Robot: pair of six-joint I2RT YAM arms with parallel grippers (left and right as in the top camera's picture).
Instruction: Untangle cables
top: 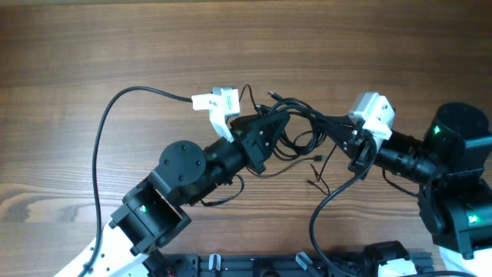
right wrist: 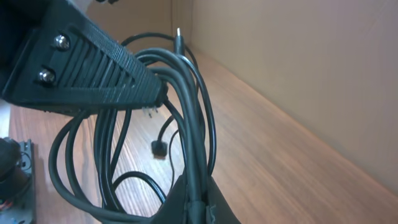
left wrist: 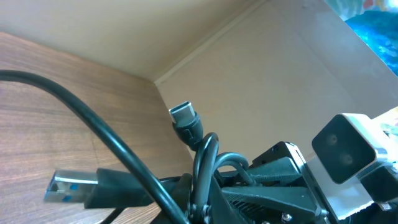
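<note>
Loose strands of the cables [top: 301, 121] trail toward 6 o'clock on the counter [top: 115, 54]. Left hand [top: 283, 119] comes in from 8 o'clock, pressed together, pinching the bundle. Right hand [top: 330, 127] comes in from 3 o'clock, pinching the same bundle. Plug tip [top: 271, 95] pokes toward 12.

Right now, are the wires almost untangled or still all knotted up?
Nothing looks finished yet: the cables are one looped bunch. In hand: the left pincer and the right pincer are both shut on that bunch, one from each side. A couple of thin ends trail on the table. Left to do: pulling every wire apart.
</note>
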